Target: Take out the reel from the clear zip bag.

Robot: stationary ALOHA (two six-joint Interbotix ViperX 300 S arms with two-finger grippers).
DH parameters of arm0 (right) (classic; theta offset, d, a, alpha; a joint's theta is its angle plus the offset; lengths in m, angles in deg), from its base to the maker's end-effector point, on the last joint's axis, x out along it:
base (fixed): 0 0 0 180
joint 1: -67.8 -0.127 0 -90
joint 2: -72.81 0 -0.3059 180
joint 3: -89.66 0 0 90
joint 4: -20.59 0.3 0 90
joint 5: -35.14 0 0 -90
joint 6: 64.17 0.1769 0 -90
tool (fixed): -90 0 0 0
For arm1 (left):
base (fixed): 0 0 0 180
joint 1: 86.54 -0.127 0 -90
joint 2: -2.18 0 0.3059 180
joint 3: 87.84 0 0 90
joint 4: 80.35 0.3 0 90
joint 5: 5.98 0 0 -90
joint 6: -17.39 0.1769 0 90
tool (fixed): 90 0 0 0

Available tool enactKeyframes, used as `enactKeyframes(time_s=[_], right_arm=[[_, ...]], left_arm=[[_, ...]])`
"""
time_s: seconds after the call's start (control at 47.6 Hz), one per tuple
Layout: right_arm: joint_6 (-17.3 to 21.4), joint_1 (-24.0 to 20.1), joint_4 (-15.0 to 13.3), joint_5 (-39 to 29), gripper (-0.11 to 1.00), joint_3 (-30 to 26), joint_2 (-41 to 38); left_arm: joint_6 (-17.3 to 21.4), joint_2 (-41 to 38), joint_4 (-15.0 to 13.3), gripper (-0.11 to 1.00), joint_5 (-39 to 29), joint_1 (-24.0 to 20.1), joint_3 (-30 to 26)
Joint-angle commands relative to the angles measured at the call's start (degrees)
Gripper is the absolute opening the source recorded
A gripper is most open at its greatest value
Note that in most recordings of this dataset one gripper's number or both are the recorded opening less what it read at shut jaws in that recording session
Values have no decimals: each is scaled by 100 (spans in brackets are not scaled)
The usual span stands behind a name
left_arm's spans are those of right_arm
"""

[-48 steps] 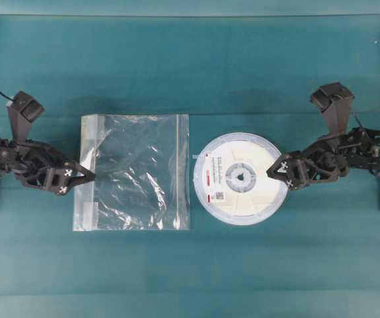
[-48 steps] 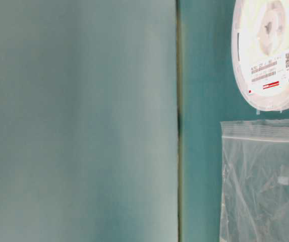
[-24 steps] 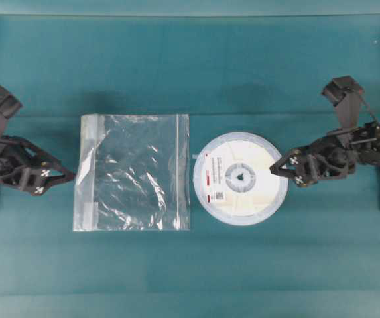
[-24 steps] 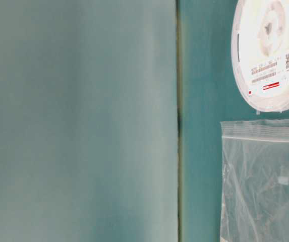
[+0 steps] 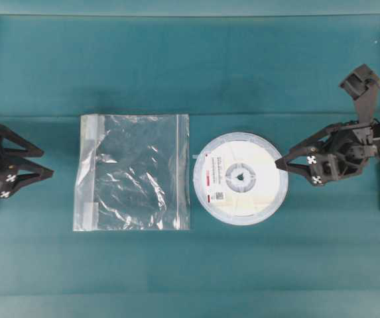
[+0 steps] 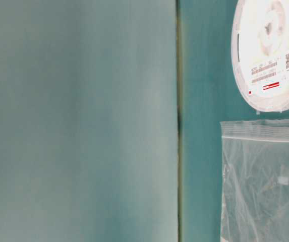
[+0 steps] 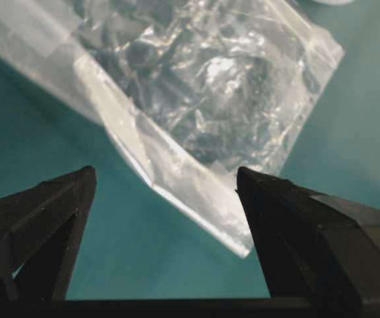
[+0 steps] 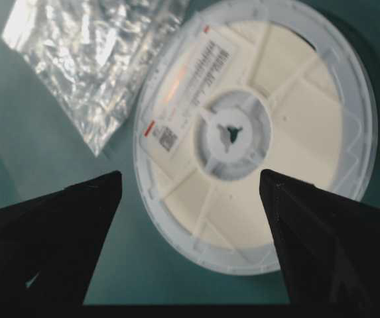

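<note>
Reel: the reel [image 5: 240,179] lies flat on the teal table [image 5: 190,66], wholly outside the clear zip bag [image 5: 132,172], just beyond the bag's zip edge and not touching it as far as the overhead view shows. Its label with the red marks faces up.

Clear zip bag: flat and crinkled, with nothing visible inside. It sits ahead of the left gripper [image 5: 37,164] and well apart from it.

Left gripper: released, jaws spread wide, holding nothing. Over the last second it has drawn back from the bag's closed edge, where its fingertips were almost on the plastic, to the table's left margin. In the left wrist view the bag's near corner lies ahead of the two fingertips [image 7: 83,179], clear of both.

Right gripper: the right gripper [image 5: 284,161] is also released and empty. It has backed off slightly; its fingertips now sit over the reel's near rim. In the right wrist view the reel lies ahead, between the spread fingertips [image 8: 110,182] and apart from them.

What changed: only the arms moved; reel and bag lie where they did a second ago.

Meaning for the task: the extraction looks complete. Both arms appear to be retreating to rest, and nothing seems left to grasp.
</note>
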Motion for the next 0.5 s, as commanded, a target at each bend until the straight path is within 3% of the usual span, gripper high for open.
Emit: enactKeyframes(time_s=[0.0,0.252,0.483], right_arm=[[-88,0,-360,18,92,-114,132],[-88,-35,-1758,18,92,-167,562],[-114,-35,-2646,18,92,-158,1037]], left_arm=[[325,193,9,92,-35,9,-193],[1169,422,9,92,-26,9,-255],[1477,510,9,92,-26,9,-299]])
